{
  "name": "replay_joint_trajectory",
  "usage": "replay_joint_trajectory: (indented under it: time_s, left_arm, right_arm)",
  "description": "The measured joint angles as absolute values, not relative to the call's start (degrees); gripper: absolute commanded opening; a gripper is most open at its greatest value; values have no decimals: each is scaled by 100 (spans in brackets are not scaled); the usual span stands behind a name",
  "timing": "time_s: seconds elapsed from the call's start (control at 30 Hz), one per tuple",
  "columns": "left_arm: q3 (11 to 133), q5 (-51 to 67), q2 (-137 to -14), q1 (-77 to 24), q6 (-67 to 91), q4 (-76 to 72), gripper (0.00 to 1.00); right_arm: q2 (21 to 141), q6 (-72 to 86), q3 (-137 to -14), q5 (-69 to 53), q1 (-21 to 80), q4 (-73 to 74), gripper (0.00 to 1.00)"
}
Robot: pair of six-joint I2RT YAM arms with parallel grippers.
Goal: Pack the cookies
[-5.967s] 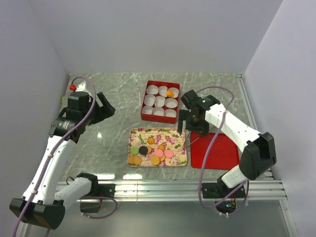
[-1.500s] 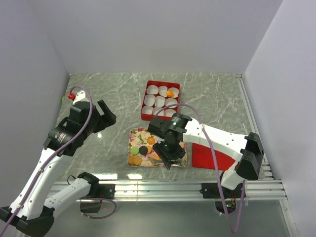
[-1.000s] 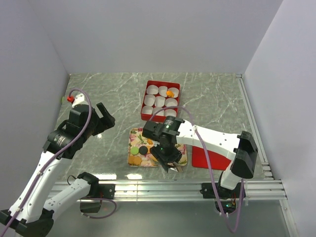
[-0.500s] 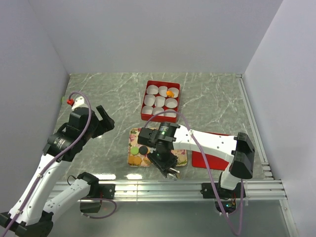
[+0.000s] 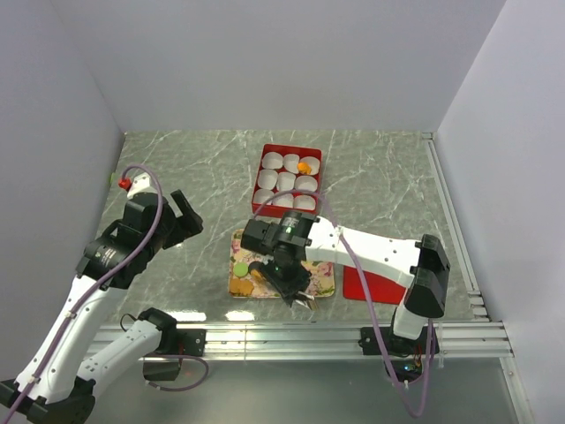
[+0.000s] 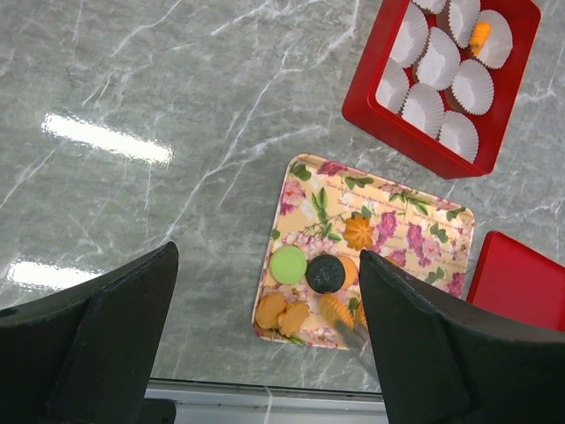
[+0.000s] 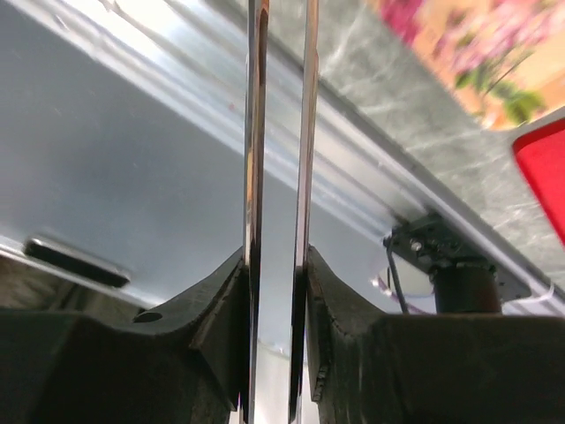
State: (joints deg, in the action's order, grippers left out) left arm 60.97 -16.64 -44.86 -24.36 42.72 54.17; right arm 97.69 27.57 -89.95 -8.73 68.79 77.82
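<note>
Packing is only just getting going. One orange cookie [image 6: 479, 35] is sitting in a paper cup [image 6: 474, 87] at the far right of the red box [image 6: 402, 141], and the other cups in view are standing empty. The remaining cookies [image 6: 325, 274] are lying on the floral tray [image 6: 406, 238], just near of the box. A green one and a black one are touching side by side, an orange flower-shaped one is sitting a little farther back, and golden-brown ones are lining the near edge. In the top view the right arm is covering much of the tray, so whatever is lying under it is hidden. By my reckoning nearly the whole job is waiting to be done. The red lid [image 6: 521, 283] is lying on the counter [image 6: 177, 88] just right of the tray.

The right hand [image 5: 298, 297] is hanging over the tray's near edge. From its wrist, its two thin blade fingers [image 7: 256, 132] are standing parallel with only a narrow slit between them. Nothing is showing in that slit, but the tips are running off the picture, so I cannot tell whether they are pinching a cookie. The left hand [image 6: 269, 256] is hovering high over the counter on the left, fingers spread wide and holding nothing.
</note>
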Motion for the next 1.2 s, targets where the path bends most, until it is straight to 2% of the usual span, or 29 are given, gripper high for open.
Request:
replay_joint_trajectory:
  time_s: [0.17,0.43,0.63,0.87,1.2]
  left_arm:
    - [6346,-1706,-4567,-2436,4254,5505,90]
    - [7148,-1826,-5059,-2436,3972,5518,90]
    - [7435,-1809,-5271,-2436,3861,5422,90]
    - [7435,-1719,-5286,-2436,3850,5376,89]
    - [7426,-1612,-5310,-2436,3767,5284,89]
  right_arm:
    - [9765,2755,-9655,-707,6366,7754,28]
    - [9810,2565,-10728,-423,4737,7771,25]
    - [10567,2523,-12344,-458,3553,7769,24]
    - [11824,2515,-13520,-744,3022,7732,24]
    - [12678,2558,-13657,-976,2633,7728,24]
